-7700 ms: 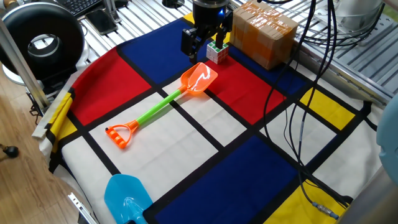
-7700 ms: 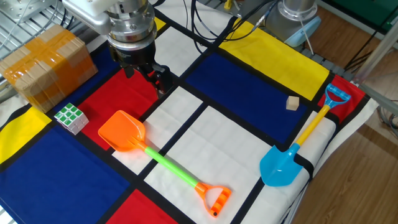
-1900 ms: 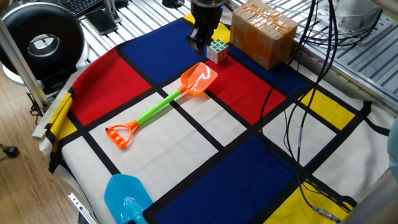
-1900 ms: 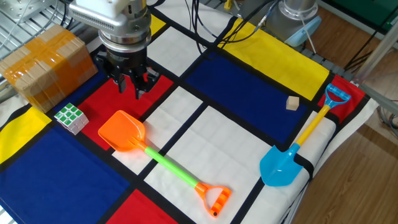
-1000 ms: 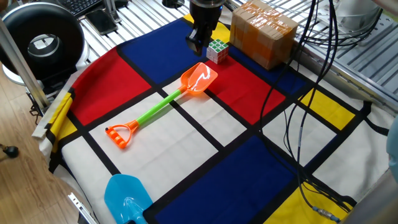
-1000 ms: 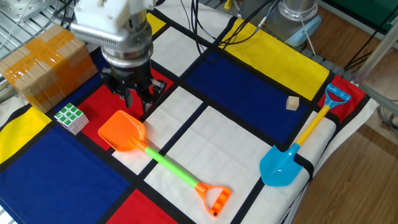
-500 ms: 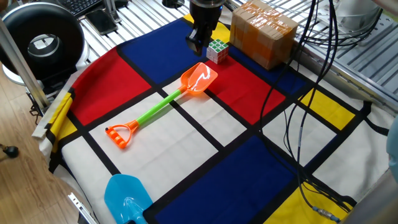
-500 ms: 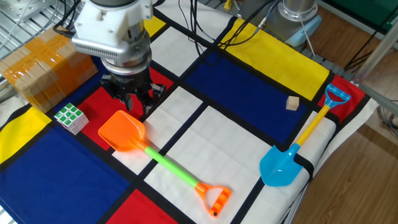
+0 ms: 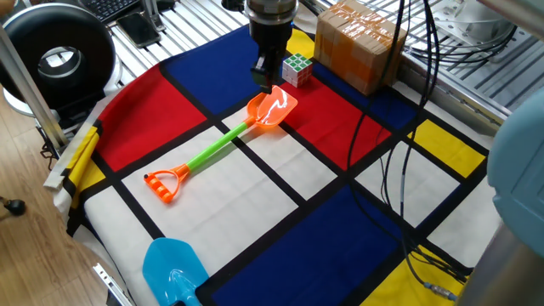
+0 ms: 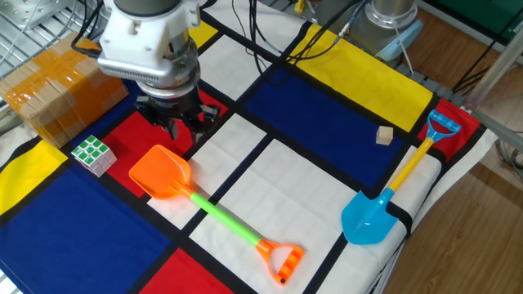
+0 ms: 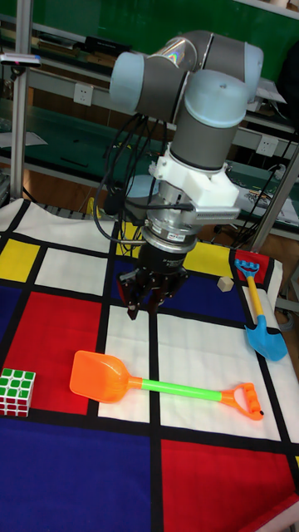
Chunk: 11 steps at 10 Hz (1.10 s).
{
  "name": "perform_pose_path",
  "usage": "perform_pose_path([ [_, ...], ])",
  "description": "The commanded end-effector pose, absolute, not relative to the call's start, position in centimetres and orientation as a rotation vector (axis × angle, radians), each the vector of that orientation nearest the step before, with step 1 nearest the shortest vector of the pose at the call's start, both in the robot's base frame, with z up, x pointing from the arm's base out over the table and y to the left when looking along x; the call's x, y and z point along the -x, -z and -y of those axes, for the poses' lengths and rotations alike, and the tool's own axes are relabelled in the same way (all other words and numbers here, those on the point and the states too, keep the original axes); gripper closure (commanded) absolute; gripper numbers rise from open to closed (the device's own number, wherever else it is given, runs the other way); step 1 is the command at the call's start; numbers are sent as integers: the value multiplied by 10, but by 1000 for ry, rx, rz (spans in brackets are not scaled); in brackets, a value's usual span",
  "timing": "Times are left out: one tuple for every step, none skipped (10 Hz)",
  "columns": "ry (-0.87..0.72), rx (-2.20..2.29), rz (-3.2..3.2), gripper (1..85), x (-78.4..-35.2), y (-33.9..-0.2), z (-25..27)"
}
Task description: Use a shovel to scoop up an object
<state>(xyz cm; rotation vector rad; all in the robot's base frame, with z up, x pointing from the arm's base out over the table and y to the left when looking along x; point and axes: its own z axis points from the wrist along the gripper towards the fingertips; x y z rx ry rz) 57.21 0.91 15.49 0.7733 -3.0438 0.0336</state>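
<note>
Wood floor (image 9: pixel 21 170) beside table; metal shelving (image 11: pixel 50 50), green wall (image 11: pixel 124 21) behind; wall sockets (image 11: pixel 81 93).

we see a robot lab: a big grey robot arm (image 11: pixel 199 91), metal frames (image 9: pixel 476 76), loose cables (image 9: pixel 408 170) and wall plugs (image 11: pixel 81 93).

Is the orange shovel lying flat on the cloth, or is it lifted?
Flat: the orange shovel lies full-length on the cloth; the gripper hangs above it, holding nothing.
</note>
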Motion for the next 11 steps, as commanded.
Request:
perform_pose_path([
  [8, -846, 3052, 467, -584, -142, -37],
  [4, -855, 3065, 467, -590, -135, -49],
  [0, -855, 3074, 467, -594, -128, -61],
  [-8, -869, 3070, 467, -596, -123, -69],
  [3, -980, 3049, 467, -600, -120, -77],
  [24, -1069, 3074, 417, -613, -120, -86],
  [120, -1089, 3066, 313, -608, -120, -101],
  [171, -1042, 3043, 330, -597, -120, -106],
  [-40, -1018, 2929, 337, -579, -118, -63],
  [-38, -1041, 2893, 343, -572, -119, -61],
  [59, -1052, 2881, 347, -565, -119, -76],
])
